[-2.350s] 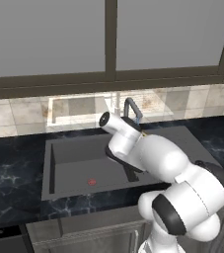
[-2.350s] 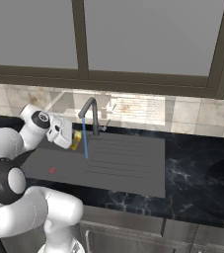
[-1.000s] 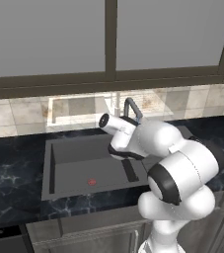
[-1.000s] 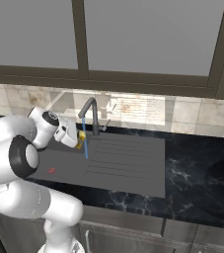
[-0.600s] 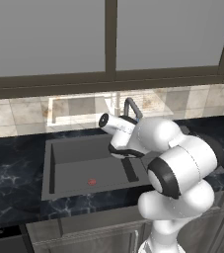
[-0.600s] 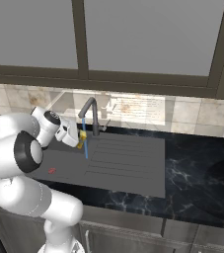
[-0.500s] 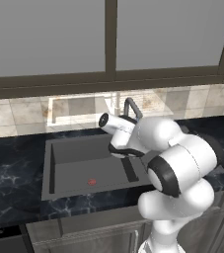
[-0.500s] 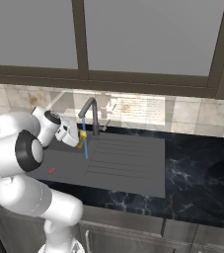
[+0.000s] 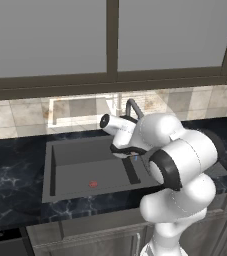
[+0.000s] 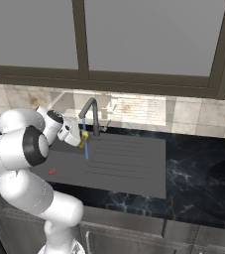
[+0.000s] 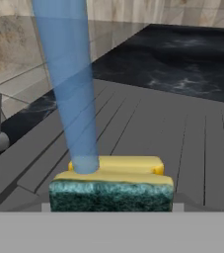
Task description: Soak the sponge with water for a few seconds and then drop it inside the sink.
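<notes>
Sponge held btwn jaws, water hitting its top.

Glossy white rounded arm with dark joints.

Faucet stands just beside the end effector; sink lies open below.
</notes>
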